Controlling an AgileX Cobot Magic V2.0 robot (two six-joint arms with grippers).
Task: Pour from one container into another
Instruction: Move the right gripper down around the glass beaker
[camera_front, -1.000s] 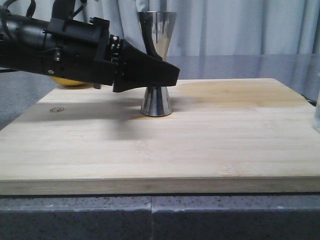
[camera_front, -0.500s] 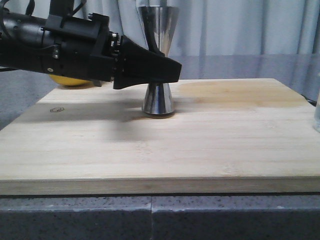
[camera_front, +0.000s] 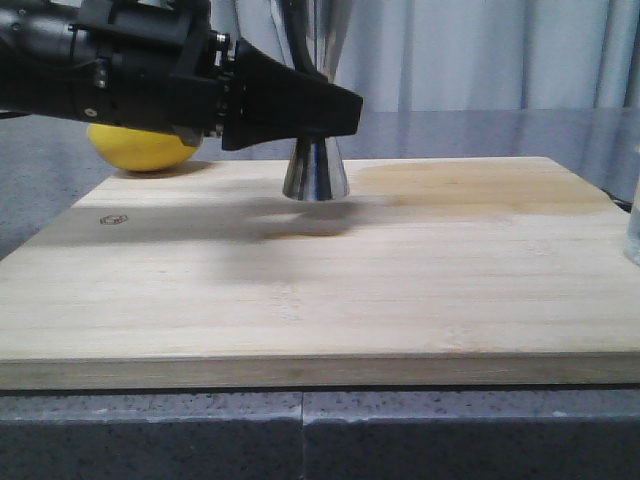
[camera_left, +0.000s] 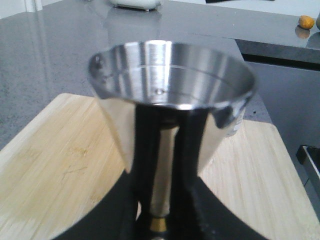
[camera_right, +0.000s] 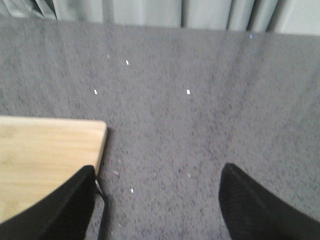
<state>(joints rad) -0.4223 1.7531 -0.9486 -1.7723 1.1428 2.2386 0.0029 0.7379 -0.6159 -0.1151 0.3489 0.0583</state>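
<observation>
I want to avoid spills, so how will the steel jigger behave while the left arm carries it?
The jigger looks like rigid polished metal, so it will not deform but may slip in the left gripper, whose jaws clamp its narrow waist. Its wide cup sits above the grip, so it is probably top-heavy and apt to tilt. Set down on its small base, it could tip.

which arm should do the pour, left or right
Left. Its gripper is shut on the steel jigger, held above the board. The right gripper is open over bare counter, holding nothing.
</observation>
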